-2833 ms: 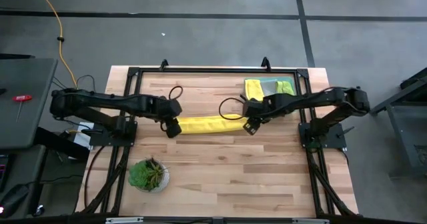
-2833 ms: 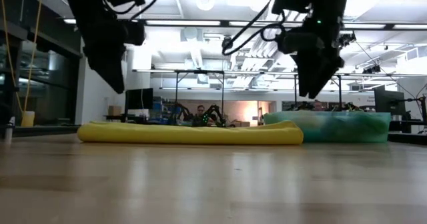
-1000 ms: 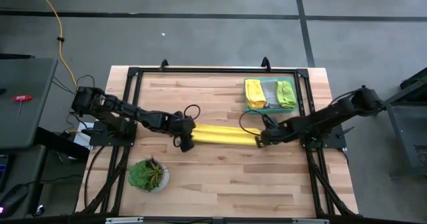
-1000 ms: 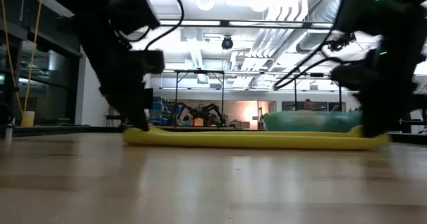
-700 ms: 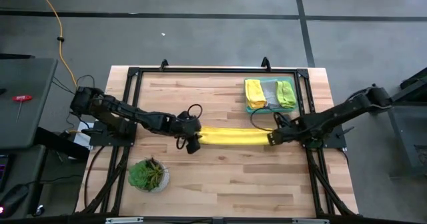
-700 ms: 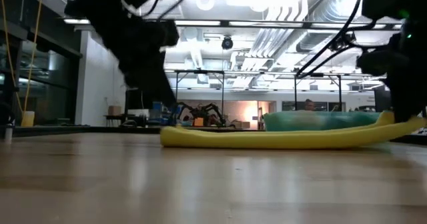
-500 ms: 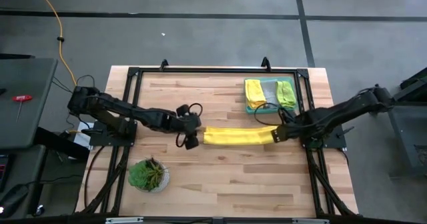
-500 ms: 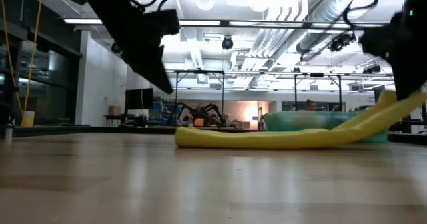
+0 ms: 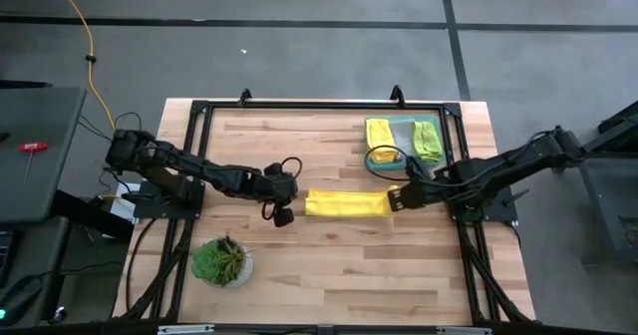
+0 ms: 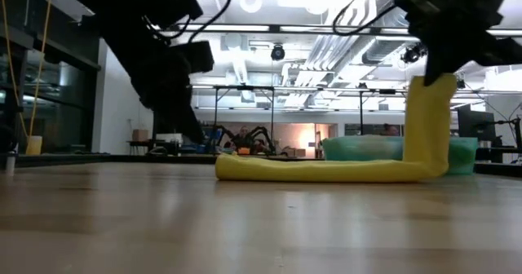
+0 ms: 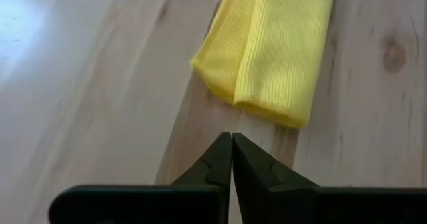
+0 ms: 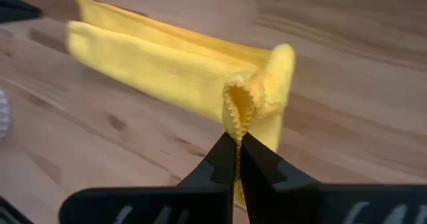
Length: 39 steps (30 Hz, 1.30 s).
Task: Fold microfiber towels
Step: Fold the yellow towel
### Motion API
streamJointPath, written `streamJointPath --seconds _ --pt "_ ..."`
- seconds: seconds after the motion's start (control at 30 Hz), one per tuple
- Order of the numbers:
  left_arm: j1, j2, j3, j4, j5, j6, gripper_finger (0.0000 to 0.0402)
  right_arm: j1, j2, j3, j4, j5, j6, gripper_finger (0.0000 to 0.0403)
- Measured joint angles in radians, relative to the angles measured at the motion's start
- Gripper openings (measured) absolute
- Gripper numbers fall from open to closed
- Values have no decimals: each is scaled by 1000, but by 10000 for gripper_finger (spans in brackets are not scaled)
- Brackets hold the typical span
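Counted on the table (image 9: pixel 329 265): one long folded yellow towel (image 9: pixel 344 203) at centre; three more folded towels side by side in one tray (image 9: pixel 403 156) toward 1 o'clock, namely one yellow (image 9: pixel 379 136), one pale grey (image 9: pixel 401 132), one lime green (image 9: pixel 427 136); four towels in all. One potted plant (image 9: pixel 220 261) toward 8 o'clock. Two arms, two grippers: left (image 9: pixel 282 213), right (image 9: pixel 395 197).

Yellow towel (image 9: pixel 346 203): folded into a long narrow strip, lying flat mid-table; its right end is lifted upright off the wood.
Folded towels (image 9: pixel 402 138), yellow, pale grey and lime green: side by side near the table's far right edge.
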Motion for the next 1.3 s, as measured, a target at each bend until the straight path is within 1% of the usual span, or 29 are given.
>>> streamJointPath --seconds 0.1,0.27,0.47,0.53,0.7,0.97,1.13,1.3 --pt "0 46 -1 27 4 -22 3 0 55 0 86 0 0 0" --pt "0 133 -1 109 60 -34 1 -10 161 0 238 7 -3 0" --pt "0 214 1 219 87 -84 0 -49 283 0 489 36 -46 0" --pt "-1 224 1 240 98 -97 0 -64 322 0 562 37 -63 0" --pt "-4 228 0 268 84 -106 0 -99 409 0 716 29 -94 0" --pt "-4 228 -1 285 81 -106 0 -150 530 0 952 -43 -131 0" --pt "-5 229 -2 296 64 -140 0 -173 576 0 1045 -79 -135 0" --pt "-5 229 -2 302 58 -154 0 -190 604 0 1101 -107 -135 0"
